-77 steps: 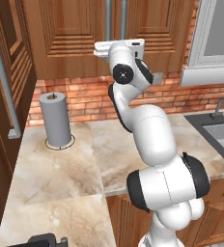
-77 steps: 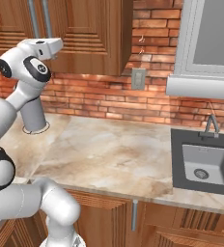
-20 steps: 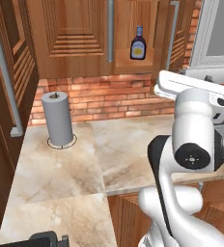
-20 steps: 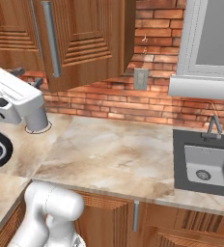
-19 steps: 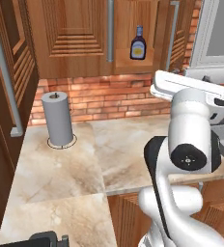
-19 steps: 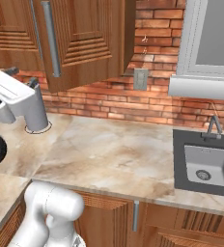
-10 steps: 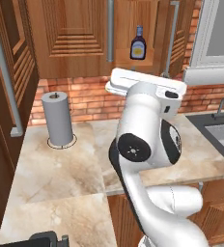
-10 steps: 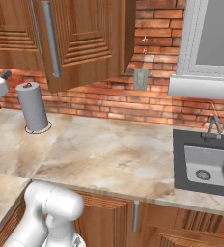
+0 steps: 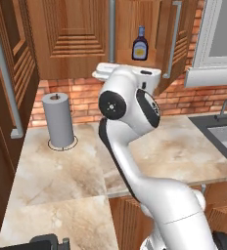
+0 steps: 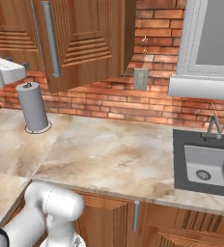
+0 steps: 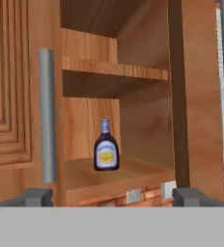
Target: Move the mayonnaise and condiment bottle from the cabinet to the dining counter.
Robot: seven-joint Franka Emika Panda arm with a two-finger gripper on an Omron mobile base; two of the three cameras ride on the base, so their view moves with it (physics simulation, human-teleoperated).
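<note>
While the gripper [image 11: 112,197] gapes empty, the glossy narrow-necked condiment bottle [image 11: 106,147] stands in the wooden cabinet [image 11: 92,72].

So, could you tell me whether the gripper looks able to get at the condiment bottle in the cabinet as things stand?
Probably yes. The cabinet door stands open, and the condiment bottle stands alone on the lower shelf, straight ahead of the gripper. Its fingers are spread wide, with nothing in between.

Condiment bottle [image 11: 106,146] upright on the open cabinet's [image 11: 133,72] lower shelf [image 11: 133,170], upper shelf bare.
</note>
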